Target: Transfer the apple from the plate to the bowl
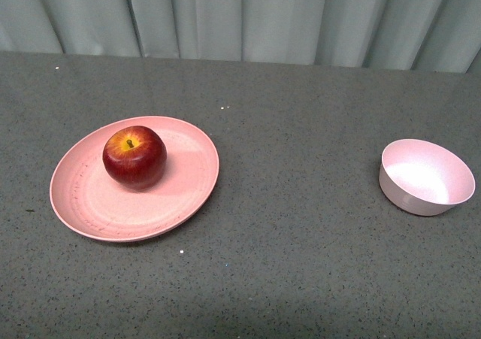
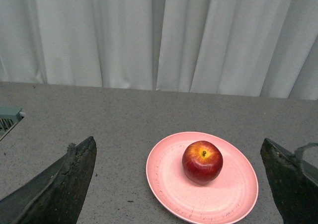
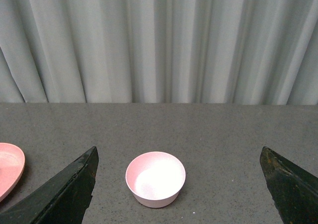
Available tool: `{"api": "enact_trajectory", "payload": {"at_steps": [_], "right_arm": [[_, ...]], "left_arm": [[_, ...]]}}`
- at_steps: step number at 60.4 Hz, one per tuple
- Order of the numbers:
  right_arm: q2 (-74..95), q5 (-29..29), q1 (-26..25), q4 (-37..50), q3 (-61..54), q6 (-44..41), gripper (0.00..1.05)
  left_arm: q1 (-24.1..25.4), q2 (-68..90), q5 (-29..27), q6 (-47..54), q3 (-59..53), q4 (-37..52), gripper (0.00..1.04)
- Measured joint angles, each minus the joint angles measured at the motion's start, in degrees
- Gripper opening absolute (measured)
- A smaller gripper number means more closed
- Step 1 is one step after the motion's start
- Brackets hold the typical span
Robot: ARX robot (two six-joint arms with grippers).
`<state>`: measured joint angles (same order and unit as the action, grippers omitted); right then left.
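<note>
Curtain (image 1: pixel 240 16): pale cloth hanging behind the table.
Table (image 1: pixel 301 264): gray and speckled. It holds the plate and the bowl, set well apart.
Plate (image 1: pixel 98 204): wide, flat and pink, on the left side, so the left arm looks best placed to reach it.
Left gripper (image 2: pixel 178 141): above the table, facing the apple. Its jaws are spread wide and hold nothing, likely so the apple can fit between them.
Right gripper (image 3: pixel 178 148): jaws spread wide too, empty, facing the bowl.
Bowl (image 1: pixel 406 192): small, deep, pale pink, with nothing inside. It has room for the apple.
Apple (image 1: pixel 134 157): dark red, stem up, sitting on the plate. It is not picked up yet.
</note>
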<state>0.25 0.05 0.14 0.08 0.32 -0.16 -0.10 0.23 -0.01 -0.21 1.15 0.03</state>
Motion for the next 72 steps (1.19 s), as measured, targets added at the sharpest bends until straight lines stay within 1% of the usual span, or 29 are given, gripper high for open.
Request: {"api": "enact_trajectory", "payload": {"at_steps": [72], "right_arm": [[0.00, -0.02, 0.00, 0.00, 0.00, 0.00, 0.95]], "left_arm": [[0.00, 0.00, 0.00, 0.00, 0.00, 0.00, 0.98]]}}
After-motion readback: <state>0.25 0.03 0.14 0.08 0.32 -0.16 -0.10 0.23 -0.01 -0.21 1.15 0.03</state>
